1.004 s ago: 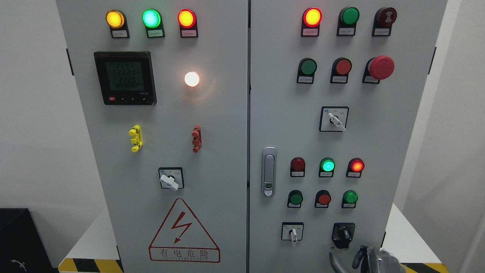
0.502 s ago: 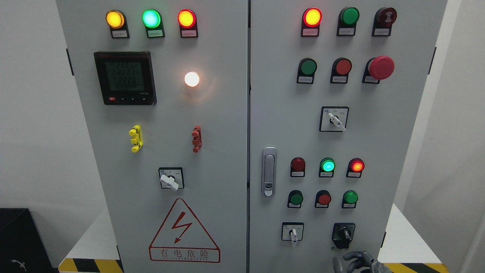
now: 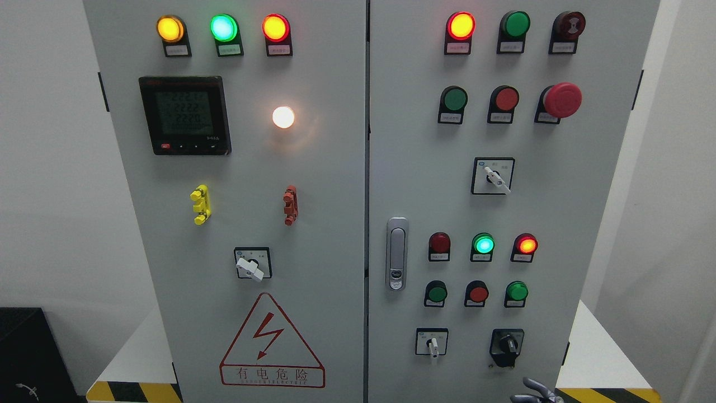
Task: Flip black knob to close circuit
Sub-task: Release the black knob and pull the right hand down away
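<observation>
Head view. The right hand (image 3: 536,390) is showing only as a few grey fingertips (image 3: 531,384) at the bottom edge, right of centre; the palm and arm are lying below the frame. The visible fingers are spreading slightly apart and are gripping nothing, though most of the hand is cut off, so the full finger posture cannot be told. The fingertips are sitting below the black knob (image 3: 507,343) and are not touching it.

The black knob is sitting in a black square housing at the lower right of the right-hand door (image 3: 559,212) of the grey control cabinet, just right of a small white-handled selector switch (image 3: 432,342). The exact direction its pointer is facing is hard to make out against the dark housing.

Above the knob, a row of three push buttons (image 3: 477,293) and a row of three indicator lamps (image 3: 483,245) are showing, the middle lamp glowing green and the right one glowing red. The door latch (image 3: 396,253) is standing upright near the door seam. On the left-hand door, a digital meter (image 3: 185,115) is displaying digits too small to read, and a red triangular warning sign (image 3: 272,341) is showing near the bottom.
</observation>
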You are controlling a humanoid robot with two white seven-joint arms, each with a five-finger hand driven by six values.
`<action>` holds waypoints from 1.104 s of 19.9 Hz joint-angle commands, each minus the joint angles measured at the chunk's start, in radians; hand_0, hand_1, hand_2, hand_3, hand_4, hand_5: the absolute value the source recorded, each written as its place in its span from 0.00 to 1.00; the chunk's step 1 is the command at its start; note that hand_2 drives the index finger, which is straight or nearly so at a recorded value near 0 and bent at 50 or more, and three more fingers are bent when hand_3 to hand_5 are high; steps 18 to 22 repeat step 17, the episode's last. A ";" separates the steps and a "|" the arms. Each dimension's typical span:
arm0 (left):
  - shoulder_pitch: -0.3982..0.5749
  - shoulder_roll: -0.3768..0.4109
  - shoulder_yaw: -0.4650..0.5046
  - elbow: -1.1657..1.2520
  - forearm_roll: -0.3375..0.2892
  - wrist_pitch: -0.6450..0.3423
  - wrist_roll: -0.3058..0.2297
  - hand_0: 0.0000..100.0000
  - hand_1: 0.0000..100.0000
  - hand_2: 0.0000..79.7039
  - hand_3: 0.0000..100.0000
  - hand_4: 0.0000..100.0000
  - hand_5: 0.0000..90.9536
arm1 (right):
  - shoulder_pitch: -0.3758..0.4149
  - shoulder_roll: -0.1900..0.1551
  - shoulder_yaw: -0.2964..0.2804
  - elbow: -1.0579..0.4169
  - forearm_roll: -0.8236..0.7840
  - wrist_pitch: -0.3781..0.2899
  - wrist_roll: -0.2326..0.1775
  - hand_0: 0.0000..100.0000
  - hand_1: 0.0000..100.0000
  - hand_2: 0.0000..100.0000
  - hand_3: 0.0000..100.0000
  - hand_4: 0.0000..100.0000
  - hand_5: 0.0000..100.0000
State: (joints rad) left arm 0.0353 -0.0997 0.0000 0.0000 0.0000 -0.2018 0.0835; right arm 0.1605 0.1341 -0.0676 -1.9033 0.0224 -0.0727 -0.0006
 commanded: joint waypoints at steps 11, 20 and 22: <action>0.000 0.000 -0.021 0.022 -0.021 0.001 -0.001 0.12 0.56 0.00 0.00 0.00 0.00 | 0.073 -0.004 0.009 -0.013 -0.193 -0.061 0.154 0.00 0.02 0.00 0.00 0.00 0.00; 0.000 0.000 -0.020 0.022 -0.021 0.001 -0.001 0.12 0.56 0.00 0.00 0.00 0.00 | 0.073 -0.004 0.009 -0.007 -0.193 -0.061 0.154 0.00 0.02 0.00 0.00 0.00 0.00; 0.000 0.000 -0.020 0.022 -0.021 0.001 -0.001 0.12 0.56 0.00 0.00 0.00 0.00 | 0.073 -0.004 0.009 -0.007 -0.193 -0.061 0.154 0.00 0.02 0.00 0.00 0.00 0.00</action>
